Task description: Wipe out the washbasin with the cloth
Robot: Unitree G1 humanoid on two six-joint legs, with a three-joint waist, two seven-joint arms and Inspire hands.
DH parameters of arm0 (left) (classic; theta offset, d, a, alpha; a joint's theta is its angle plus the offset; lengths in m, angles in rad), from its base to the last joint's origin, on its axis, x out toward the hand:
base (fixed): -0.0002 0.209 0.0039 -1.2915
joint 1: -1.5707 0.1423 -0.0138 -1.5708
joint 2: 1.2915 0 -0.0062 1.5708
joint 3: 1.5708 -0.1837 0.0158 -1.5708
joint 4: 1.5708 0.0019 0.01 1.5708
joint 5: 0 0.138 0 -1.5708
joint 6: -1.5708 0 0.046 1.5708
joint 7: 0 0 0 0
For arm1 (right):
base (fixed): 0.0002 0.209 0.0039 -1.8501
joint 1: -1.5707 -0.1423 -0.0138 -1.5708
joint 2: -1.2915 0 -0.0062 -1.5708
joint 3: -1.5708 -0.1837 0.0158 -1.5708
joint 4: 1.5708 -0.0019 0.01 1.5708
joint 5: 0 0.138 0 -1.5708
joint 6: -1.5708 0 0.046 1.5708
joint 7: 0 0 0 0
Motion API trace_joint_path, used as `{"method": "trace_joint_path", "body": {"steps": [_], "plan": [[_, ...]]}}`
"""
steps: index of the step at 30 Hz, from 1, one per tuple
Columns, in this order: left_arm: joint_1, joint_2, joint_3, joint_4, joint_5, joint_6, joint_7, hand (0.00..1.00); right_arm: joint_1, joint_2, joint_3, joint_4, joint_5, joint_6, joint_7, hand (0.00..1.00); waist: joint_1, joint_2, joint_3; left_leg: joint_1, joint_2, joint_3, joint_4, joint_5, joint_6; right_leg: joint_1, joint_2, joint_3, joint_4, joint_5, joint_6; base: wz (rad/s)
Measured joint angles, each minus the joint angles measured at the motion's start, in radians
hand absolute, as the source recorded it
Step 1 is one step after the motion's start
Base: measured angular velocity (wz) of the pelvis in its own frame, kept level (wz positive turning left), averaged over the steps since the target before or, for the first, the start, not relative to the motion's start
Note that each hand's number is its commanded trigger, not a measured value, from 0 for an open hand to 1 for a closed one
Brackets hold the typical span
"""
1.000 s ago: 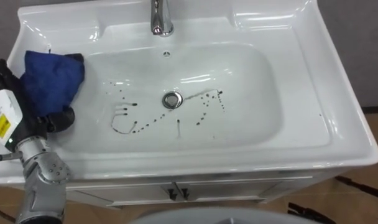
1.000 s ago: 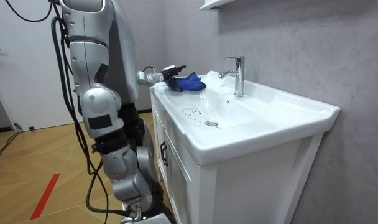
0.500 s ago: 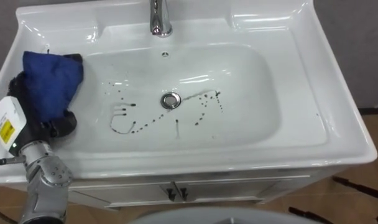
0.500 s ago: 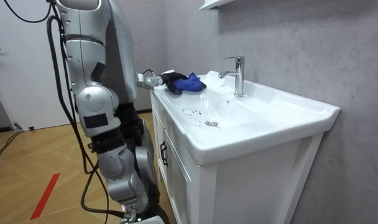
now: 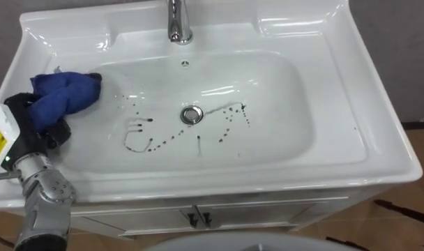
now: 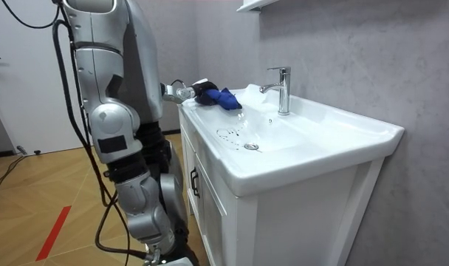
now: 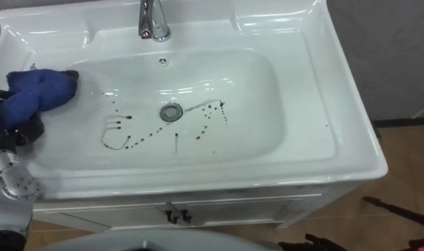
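One change: blue cloth [image 5: 64, 96] is bunched tighter than a second ago, a narrower bundle where it earlier lay spread wide.
Cloth axis: long axis runs from near left to far right, with the free end pointing onto the bowl's left slope.
Cabinet: two dark door handles [image 5: 198, 217] under the front edge.
Left hand [image 5: 41, 124]: at the left rim of the basin [image 5: 379, 139], dark fingers curled round the cloth's near end, gripping it.
Cloth place: on the left rim, overlapping the bowl's edge.
Stains: dark dotted marks [image 5: 156, 139] across the bowl floor, just beside the cloth's tip.
Drain [image 5: 192, 114]: mid-bowl, among the marks.
Faucet [image 5: 178, 24]: chrome, centred on the far rim.
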Motion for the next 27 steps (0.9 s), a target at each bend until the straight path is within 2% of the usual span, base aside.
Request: {"method": "trace_joint_path", "body": {"steps": [13,17,21,23,24,27], "plan": [[-0.004,0.000,-0.001,0.006,-0.003,0.012,0.011,1.00,-0.003,0.000,0.001,-0.005,0.000,0.017,-0.014,0.00,-0.006,0.000,0.0002,0.004,0.000,0.008,0.002,0.000,0.000,-0.001,0.001,0.018,-0.002,0.000,0.000,-0.02],[0.000,-0.002,-0.002,-0.019,-0.003,0.025,0.011,1.00,-0.004,0.000,0.000,-0.013,0.000,0.007,-0.016,0.00,-0.007,0.006,0.0010,-0.004,0.002,0.007,0.002,0.000,0.000,-0.007,0.003,0.018,-0.005,0.000,0.000,0.01],[0.000,-0.002,-0.002,-0.032,-0.001,0.030,0.010,1.00,-0.005,0.000,-0.002,-0.009,-0.027,-0.008,-0.016,0.00,-0.010,0.014,-0.0030,-0.011,0.004,0.000,0.003,0.000,0.000,-0.004,0.008,0.017,-0.013,0.008,-0.001,0.04],[0.000,-0.003,-0.003,-0.062,0.004,0.045,0.009,1.00,-0.007,0.001,0.002,-0.007,-0.025,-0.012,-0.016,0.00,-0.012,0.011,0.0007,-0.015,0.005,-0.003,0.008,0.000,0.000,-0.004,0.008,0.014,-0.011,0.008,-0.001,0.06],[0.000,-0.003,-0.003,-0.094,0.012,0.050,0.009,1.00,-0.007,0.004,0.003,-0.009,-0.024,-0.014,-0.016,0.00,-0.012,0.008,0.0054,-0.018,0.005,-0.007,0.009,0.000,0.000,-0.004,0.008,0.011,-0.011,0.008,-0.001,0.09],[-0.003,-0.003,-0.015,-0.164,0.043,0.047,0.013,1.00,-0.007,0.005,0.007,-0.011,-0.025,-0.020,-0.019,0.00,-0.017,0.006,0.0121,-0.031,0.003,-0.018,0.019,0.000,0.000,-0.007,0.007,0.006,-0.012,0.008,-0.001,0.13]]}}
